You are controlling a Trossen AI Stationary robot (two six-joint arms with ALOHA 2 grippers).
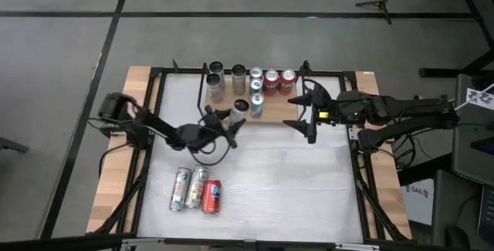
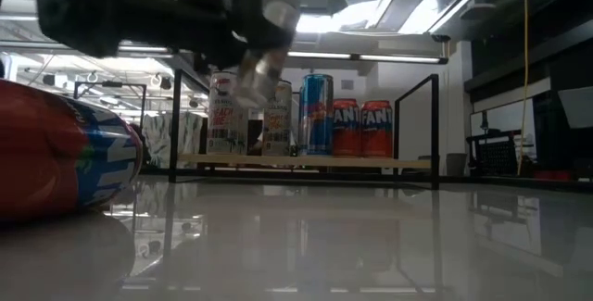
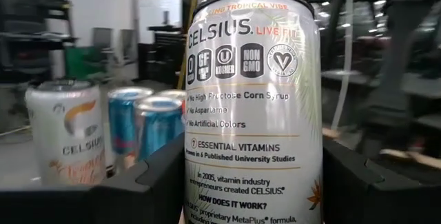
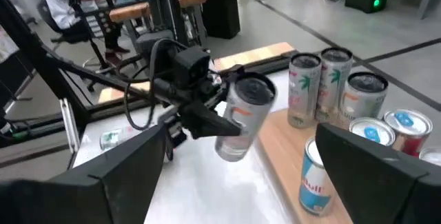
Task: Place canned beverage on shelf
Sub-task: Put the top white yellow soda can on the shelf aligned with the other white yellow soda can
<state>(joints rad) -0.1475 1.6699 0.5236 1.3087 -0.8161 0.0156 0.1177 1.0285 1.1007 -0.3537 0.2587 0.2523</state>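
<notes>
The left gripper (image 1: 231,121) has its fingers closed on a white Celsius can (image 1: 239,110), holding it tilted in the air just off the front edge of the shelf (image 1: 270,117), near the shelf's left half. The shelf, a light-wood board with black rod uprights at its ends, sits at the far middle of the counter (image 1: 262,181). On it I count eight cans: three white or silver ones (image 1: 215,77) at the left end, three slim blue ones (image 1: 256,89) in a line running front to back near the middle, and two red Fanta cans (image 1: 279,81) on the right. The front strip of the board to the left of the blue line looks bare, and so does the strip in front of the red cans. The right gripper (image 1: 311,112) hovers at the shelf's right end with its fingers spread wide and holding nothing. Three more cans lie on their sides near the counter's front left: two pale ones (image 1: 189,187) and one red (image 1: 211,196), touching in a row, well apart from the shelf, with open white surface between.
</notes>
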